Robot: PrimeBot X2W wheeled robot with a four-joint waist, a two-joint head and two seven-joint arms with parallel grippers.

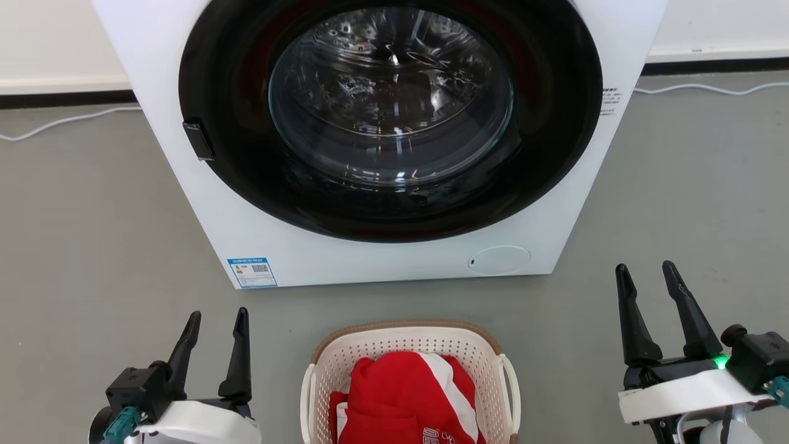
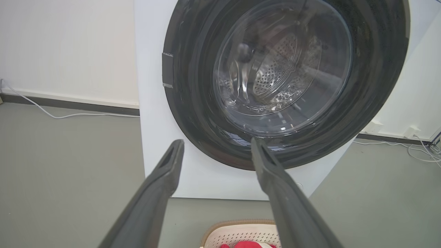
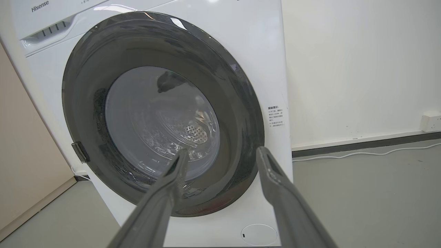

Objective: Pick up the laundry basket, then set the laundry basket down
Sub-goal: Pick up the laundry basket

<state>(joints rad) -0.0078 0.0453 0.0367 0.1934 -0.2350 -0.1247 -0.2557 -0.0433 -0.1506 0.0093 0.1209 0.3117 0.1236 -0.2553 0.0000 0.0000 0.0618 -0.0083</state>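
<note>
Cream-white perforated plastic with a tan rim: in the head view the laundry basket (image 1: 376, 345) stands on the grey floor (image 1: 92, 246) just in front of the washing machine (image 1: 542, 203), below its round door (image 1: 246, 185). The picture's bottom edge cuts off the basket's near part, and the machine's top is cut off too. We see a red garment with white stripes (image 1: 400, 388) heaped in the basket; whatever lies under it is hidden. Our left gripper (image 1: 219, 312) hovers before the machine's left corner, beside the basket and not touching it, fingers spread and empty. Our right gripper (image 1: 645, 267) hovers off the machine's right corner, also spread and empty, well apart from the basket.

In the left wrist view we find the parted fingers against the machine's door, and the basket's far rim (image 2: 237, 234) low in front of the machine, partly behind one finger.

In the right wrist view the fingers stand apart before the door; the drum's perforated back wall is plain to see behind its glass.
</note>
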